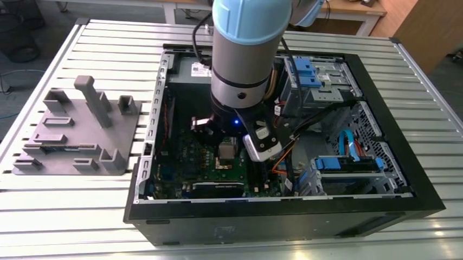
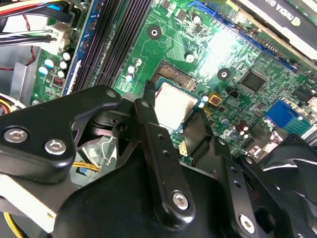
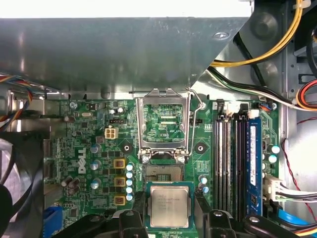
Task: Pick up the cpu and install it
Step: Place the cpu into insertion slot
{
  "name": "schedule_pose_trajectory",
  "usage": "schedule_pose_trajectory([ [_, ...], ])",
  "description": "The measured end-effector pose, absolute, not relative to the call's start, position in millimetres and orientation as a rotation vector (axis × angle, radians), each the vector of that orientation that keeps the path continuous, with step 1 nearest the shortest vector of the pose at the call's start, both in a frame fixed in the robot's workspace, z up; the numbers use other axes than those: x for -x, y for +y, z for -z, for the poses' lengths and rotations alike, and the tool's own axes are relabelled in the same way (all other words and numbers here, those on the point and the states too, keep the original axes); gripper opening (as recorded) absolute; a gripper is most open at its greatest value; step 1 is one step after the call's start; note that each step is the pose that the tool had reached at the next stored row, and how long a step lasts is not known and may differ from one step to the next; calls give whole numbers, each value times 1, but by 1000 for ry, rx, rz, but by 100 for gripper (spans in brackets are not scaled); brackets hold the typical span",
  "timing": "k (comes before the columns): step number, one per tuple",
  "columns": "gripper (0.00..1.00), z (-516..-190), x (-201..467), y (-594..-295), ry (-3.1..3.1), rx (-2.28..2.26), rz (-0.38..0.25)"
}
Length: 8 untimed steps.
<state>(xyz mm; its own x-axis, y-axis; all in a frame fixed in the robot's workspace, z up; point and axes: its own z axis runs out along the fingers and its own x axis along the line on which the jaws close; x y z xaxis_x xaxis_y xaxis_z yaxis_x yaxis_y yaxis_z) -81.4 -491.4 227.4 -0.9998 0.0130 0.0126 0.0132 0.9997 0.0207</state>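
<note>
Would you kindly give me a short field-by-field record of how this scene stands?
setting: open computer case on a slatted table
cpu: gripped on two sides by the jaws, over the motherboard
socket: open and bare, load frame raised
install: not yet done
nearby: grey fixture block on the table, at the exterior view's left of the case

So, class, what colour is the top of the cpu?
The cpu is silvery grey on top, clearest in the first wrist view.
</note>
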Motion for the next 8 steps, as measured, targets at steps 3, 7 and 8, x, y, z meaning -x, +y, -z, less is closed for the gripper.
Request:
schedule_pose_trajectory([
  [3, 47, -224, 81, -491, -3129, 20, 32],
  [7, 47, -220, 81, -492, -3129, 21, 31],
  [8, 47, -220, 81, -492, -3129, 21, 31],
])
